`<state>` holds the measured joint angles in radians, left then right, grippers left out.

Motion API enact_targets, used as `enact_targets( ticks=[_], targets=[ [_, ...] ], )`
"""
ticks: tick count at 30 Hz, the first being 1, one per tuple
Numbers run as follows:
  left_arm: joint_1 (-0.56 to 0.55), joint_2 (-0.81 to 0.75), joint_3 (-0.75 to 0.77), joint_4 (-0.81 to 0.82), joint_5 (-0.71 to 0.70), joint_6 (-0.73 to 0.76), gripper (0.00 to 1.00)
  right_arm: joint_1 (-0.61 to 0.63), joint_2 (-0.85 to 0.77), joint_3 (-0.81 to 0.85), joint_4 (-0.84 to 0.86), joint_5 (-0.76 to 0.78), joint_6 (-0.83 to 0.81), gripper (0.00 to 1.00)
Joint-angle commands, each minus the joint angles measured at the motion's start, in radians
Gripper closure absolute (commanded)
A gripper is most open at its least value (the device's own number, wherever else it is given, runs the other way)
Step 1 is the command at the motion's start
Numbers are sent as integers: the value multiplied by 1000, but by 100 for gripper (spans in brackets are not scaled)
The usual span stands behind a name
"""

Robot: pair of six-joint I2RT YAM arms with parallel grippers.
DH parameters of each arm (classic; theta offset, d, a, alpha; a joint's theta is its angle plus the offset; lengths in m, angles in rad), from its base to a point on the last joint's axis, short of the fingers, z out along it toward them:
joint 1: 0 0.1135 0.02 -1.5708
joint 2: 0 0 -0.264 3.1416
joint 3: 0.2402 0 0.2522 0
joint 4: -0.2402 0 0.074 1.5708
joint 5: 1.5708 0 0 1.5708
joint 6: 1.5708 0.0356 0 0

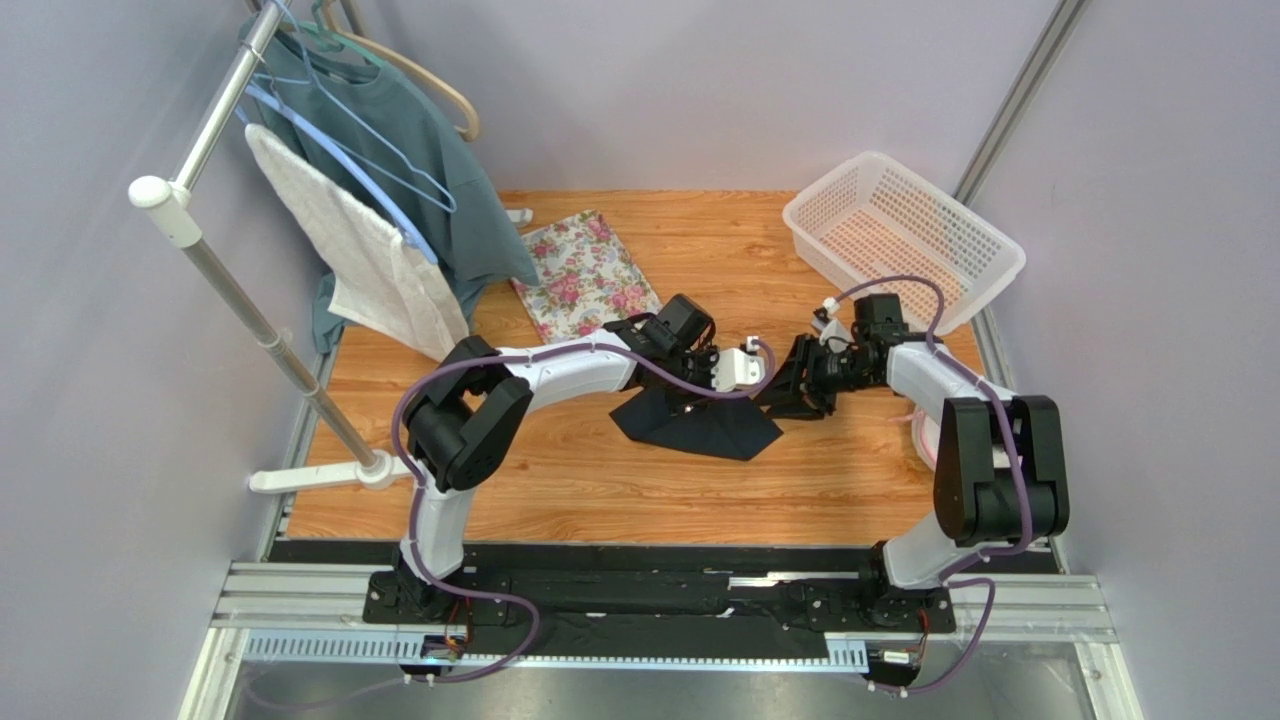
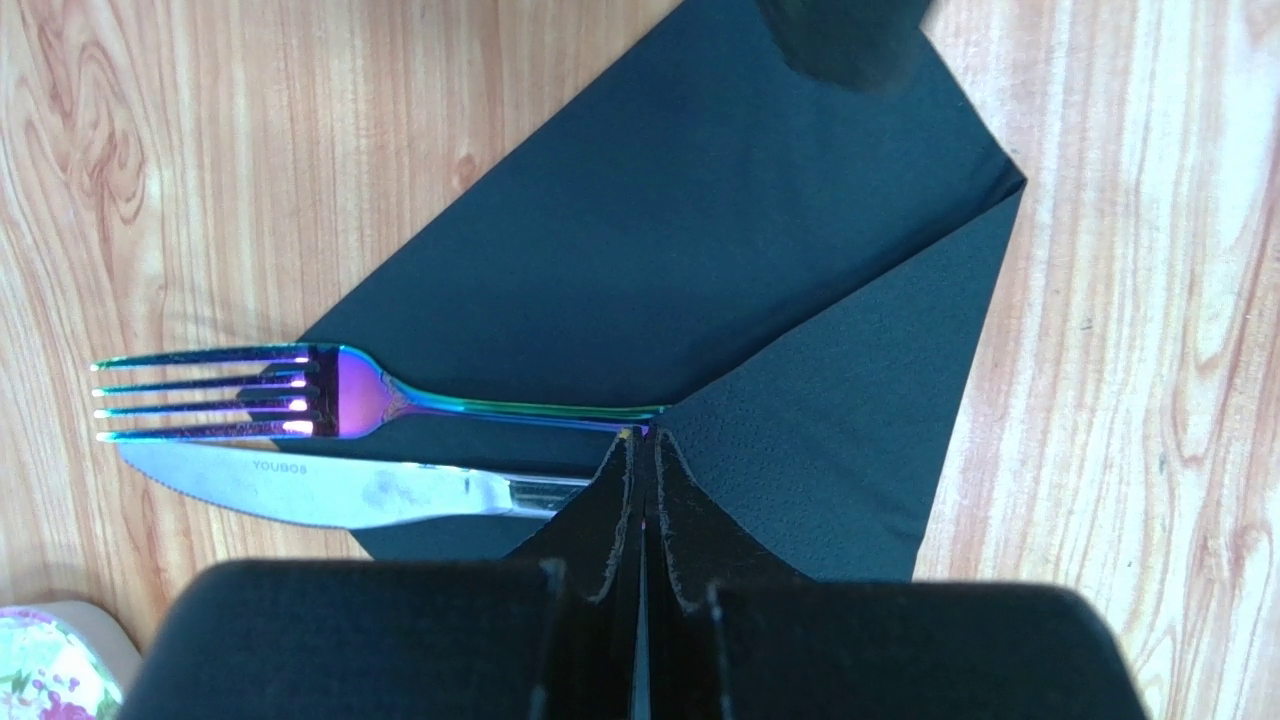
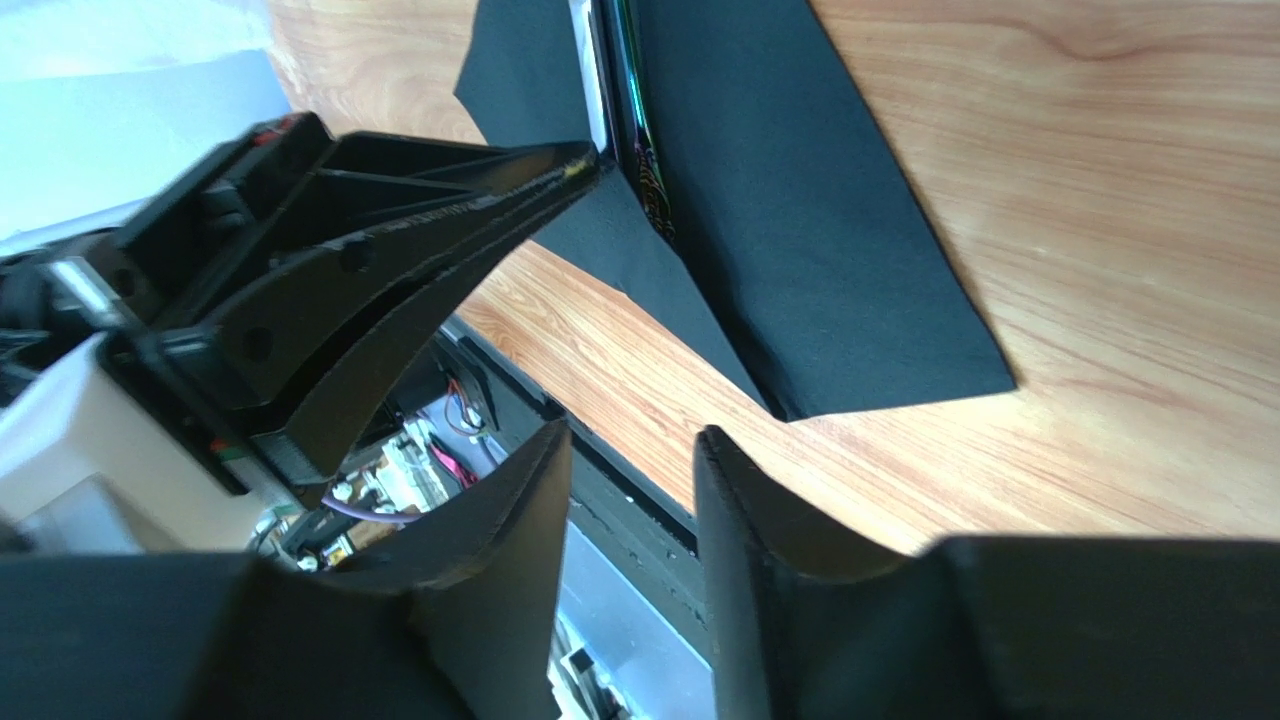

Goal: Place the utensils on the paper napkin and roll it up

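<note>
The black paper napkin (image 2: 676, 255) lies on the wooden table with one corner folded over as a flap (image 2: 857, 420). On it rest the purple fork (image 2: 301, 398) and, beside it, the pale grey knife (image 2: 331, 488); their handles run under the flap. My left gripper (image 2: 646, 443) is shut, and its tips press down at the flap's edge on the fork handle. My right gripper (image 3: 631, 443) hovers just off the napkin's (image 3: 812, 225) right corner, its jaws apart with nothing between them. In the top view the left gripper (image 1: 747, 371) and the right gripper (image 1: 789, 383) nearly meet over the napkin (image 1: 691, 428).
A pink-flowered cloth (image 1: 586, 275) lies behind the napkin to the left. A white plastic basket (image 1: 902, 225) stands at the back right. A clothes rack (image 1: 196, 225) with a white towel (image 1: 361, 255) and a green shirt (image 1: 406, 135) occupies the left side.
</note>
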<state>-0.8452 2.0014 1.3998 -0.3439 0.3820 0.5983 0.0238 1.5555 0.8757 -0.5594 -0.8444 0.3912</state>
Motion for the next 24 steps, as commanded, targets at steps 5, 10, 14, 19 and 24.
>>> enact_targets(
  ticks=[5,10,14,19,24],
  targets=[
    [11,-4,-2,48,-8,-26,100,110,60,5,59,33,63,81],
    [11,7,2,56,-9,-40,100,165,78,-21,118,56,100,96],
    [11,14,1,56,-25,-38,100,183,109,-15,141,79,129,99],
    [11,13,-12,54,-29,-43,100,225,133,-12,171,148,150,99],
    [11,11,-18,57,-32,-45,100,260,163,-6,191,203,152,100]
  ],
)
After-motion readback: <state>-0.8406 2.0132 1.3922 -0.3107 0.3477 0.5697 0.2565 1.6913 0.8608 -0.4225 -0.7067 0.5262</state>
